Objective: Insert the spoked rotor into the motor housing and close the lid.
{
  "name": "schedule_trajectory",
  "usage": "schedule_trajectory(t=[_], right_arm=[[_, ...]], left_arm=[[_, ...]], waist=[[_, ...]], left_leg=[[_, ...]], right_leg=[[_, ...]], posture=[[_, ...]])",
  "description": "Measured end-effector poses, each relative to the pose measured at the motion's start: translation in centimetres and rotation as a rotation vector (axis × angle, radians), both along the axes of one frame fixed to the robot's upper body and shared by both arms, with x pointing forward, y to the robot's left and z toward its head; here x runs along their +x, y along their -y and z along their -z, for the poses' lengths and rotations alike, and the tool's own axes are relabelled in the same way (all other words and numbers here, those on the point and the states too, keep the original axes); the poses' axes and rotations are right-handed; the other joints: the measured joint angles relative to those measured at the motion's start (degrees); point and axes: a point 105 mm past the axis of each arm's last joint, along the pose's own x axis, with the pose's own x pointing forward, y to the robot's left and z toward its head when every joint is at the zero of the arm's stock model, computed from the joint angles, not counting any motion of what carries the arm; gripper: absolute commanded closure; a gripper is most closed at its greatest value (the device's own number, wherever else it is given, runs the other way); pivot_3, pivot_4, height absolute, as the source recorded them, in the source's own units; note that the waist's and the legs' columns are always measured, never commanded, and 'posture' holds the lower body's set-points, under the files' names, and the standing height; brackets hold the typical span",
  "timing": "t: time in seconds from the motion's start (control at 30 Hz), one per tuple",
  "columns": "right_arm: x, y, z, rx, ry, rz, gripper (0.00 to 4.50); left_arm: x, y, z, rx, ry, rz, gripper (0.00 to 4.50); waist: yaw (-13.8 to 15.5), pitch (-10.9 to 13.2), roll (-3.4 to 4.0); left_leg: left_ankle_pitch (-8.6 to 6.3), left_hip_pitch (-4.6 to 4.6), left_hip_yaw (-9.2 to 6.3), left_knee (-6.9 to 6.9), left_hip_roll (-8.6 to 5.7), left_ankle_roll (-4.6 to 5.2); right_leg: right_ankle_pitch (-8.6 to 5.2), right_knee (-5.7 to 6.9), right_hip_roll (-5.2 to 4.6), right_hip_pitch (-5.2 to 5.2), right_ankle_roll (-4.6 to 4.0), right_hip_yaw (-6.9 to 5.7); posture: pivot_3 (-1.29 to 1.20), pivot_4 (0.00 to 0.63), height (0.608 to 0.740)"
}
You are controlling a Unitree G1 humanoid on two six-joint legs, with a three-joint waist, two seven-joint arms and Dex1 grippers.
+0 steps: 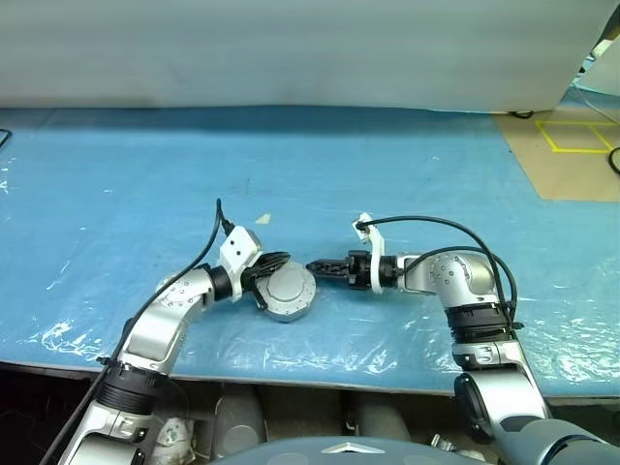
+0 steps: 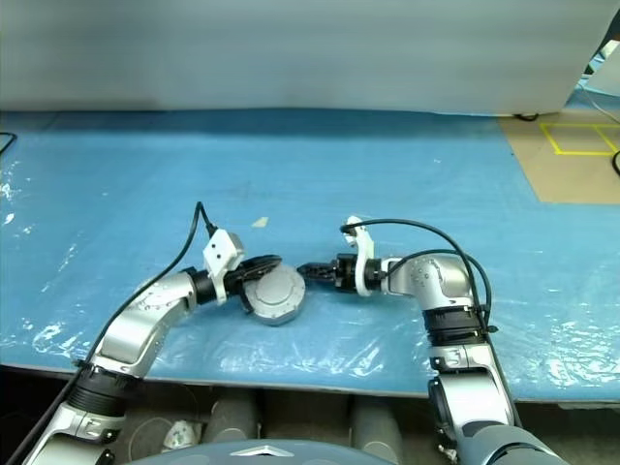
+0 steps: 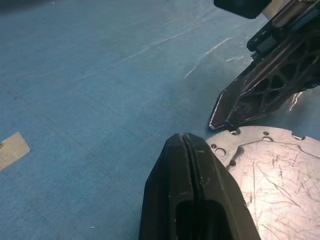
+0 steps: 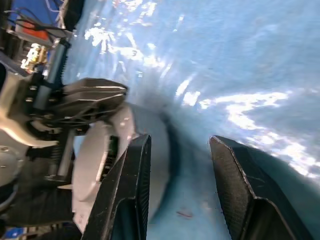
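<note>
The motor housing (image 1: pixel 288 293) is a short round silver casing lying on the blue sheet between my two grippers. Its upper face is a flat, scratched silver plate with small holes (image 3: pixel 270 175), apparently the lid, and it covers the inside. The spoked rotor is hidden. My left gripper (image 1: pixel 281 260) is shut with nothing between its fingers (image 3: pixel 184 136). It lies at the housing's far-left rim. My right gripper (image 1: pixel 315 265) points left at the housing's right edge. Its jaws stand apart (image 4: pixel 180 140) with only blue sheet between them, and one fingertip (image 3: pixel 227 117) reaches the plate's rim.
A crinkled blue plastic sheet (image 1: pixel 407 174) covers the table. A small scrap of tape (image 1: pixel 263 219) lies behind the housing. The table's front edge (image 1: pixel 320 373) runs just below the arms. A brown patch of the table top with yellow tape (image 1: pixel 572 145) lies at the far right.
</note>
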Motion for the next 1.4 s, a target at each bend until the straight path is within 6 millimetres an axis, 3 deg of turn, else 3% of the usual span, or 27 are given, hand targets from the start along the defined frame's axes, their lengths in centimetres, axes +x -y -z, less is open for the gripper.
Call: schedule_trajectory(t=[0.33, 0.47, 0.77, 1.07, 1.4], right_arm=[[0.4, 1.4, -1.0, -0.026, 0.147, -0.035, 2.60], [0.2, 2.1, -1.1, -0.051, 0.189, -0.028, 2.60], [-1.7, 3.7, -0.8, -0.111, 0.203, -0.043, 2.60], [-1.9, 3.9, -0.4, -0.132, 0.194, -0.011, 2.60], [-2.1, 3.6, -0.3, -0.132, 0.173, -0.020, 2.60]], left_arm=[[-0.5, -2.1, -0.9, -0.025, 0.003, -0.008, 4.50], [-0.9, -1.5, -0.8, -0.034, -0.010, 0.028, 4.50], [-2.3, 1.6, -0.7, -0.049, -0.092, 0.209, 4.50], [-4.1, 1.1, -0.3, 0.097, -0.167, 0.330, 4.50], [-5.0, 0.8, 0.3, 0.131, -0.221, 0.320, 4.50]], waist=[[0.0, 0.0, -0.01], [0.0, 0.0, -0.01], [0.0, 0.0, -0.02], [0.0, 0.0, 0.03], [0.0, -0.3, 0.47]], left_leg=[[0.00, -0.08, 0.00, 0.02, 0.01, 0.01], [0.00, -0.09, 0.00, 0.02, 0.02, 0.01], [0.00, -0.03, 0.00, 0.06, 0.03, 0.01], [0.00, 0.06, 0.00, 0.06, 0.00, 0.01], [-0.01, 0.46, 0.00, 0.04, -0.01, 0.02]], right_leg=[[0.00, 0.00, 0.00, -0.06, 0.00, 0.00], [0.00, 0.01, 0.01, -0.06, 0.00, 0.00], [0.00, 0.05, 0.01, -0.05, 0.00, 0.03], [0.00, 0.06, 0.01, 0.03, -0.01, 0.03], [-0.03, 0.04, 0.00, 0.43, 0.02, 0.05]], posture=[[0.00, 0.150, 0.740], [0.00, 0.150, 0.740], [0.00, 0.150, 0.740], [0.00, 0.150, 0.740], [0.00, 0.150, 0.740]])
